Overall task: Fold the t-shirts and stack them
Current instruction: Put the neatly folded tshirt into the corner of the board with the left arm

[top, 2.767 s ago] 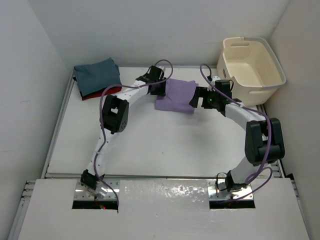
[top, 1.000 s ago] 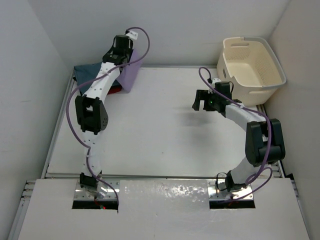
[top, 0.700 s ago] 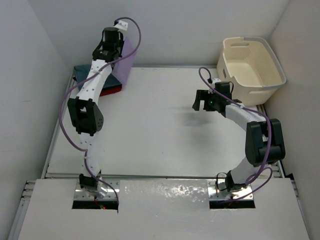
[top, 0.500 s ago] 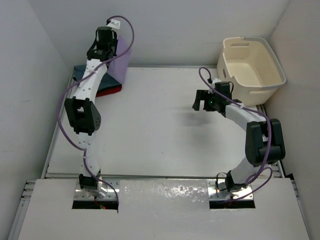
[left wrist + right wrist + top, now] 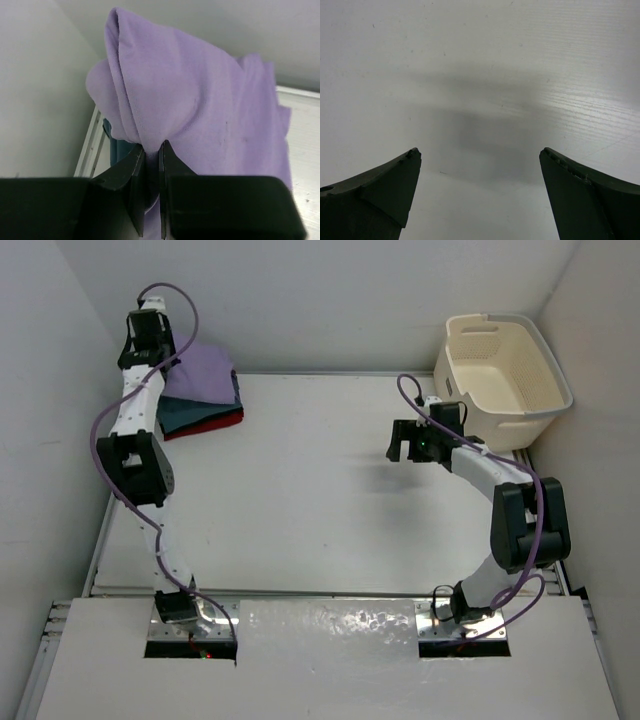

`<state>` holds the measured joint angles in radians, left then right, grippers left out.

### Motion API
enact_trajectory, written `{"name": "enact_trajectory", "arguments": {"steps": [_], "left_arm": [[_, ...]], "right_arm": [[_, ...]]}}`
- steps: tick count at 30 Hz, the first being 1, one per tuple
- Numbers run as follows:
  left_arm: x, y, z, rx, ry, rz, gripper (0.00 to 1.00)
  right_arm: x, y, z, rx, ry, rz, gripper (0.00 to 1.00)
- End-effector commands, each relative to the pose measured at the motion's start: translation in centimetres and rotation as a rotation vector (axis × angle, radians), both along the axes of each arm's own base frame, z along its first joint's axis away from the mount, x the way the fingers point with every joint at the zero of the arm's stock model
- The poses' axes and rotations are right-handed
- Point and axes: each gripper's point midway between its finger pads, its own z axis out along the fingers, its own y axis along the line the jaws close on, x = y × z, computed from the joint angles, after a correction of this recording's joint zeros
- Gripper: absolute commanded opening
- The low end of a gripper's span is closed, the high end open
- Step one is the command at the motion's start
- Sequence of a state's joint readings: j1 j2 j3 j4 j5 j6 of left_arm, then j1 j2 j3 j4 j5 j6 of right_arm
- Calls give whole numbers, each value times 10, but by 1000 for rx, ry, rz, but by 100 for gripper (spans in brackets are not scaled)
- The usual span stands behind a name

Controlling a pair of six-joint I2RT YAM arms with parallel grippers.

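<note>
left wrist view is mostly the lavender shirt, a soft matte knit bunched into rounded folds, with a thick rolled edge running up its left side. i have the left gripper pinching a fold of it, the black fingers pressed nearly together with cloth between them. from the top camera the shirt drapes over the slate shirt in the far left corner of the table, and that one lies on the red shirt, only their near edges showing. my left arm is stretched long and almost straight toward that corner. the right gripper hangs spread wide over bare white tabletop, its arm bent at the elbow, near the cream perforated tub.
</note>
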<state>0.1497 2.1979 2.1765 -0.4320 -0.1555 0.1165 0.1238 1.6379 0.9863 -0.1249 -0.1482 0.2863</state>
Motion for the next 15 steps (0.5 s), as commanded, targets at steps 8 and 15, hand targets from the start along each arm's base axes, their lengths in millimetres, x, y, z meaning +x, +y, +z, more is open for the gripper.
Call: {"name": "enact_trajectory", "arguments": {"steps": [8,15], "left_arm": [[8,8,-26,-97,-21,-25,0],[-1,24,-54,-165,34,46,0]], "right_arm": [[13,-4,13,-24,-38,-1,99],[12,-3,11,-21,-32,4,99]]}}
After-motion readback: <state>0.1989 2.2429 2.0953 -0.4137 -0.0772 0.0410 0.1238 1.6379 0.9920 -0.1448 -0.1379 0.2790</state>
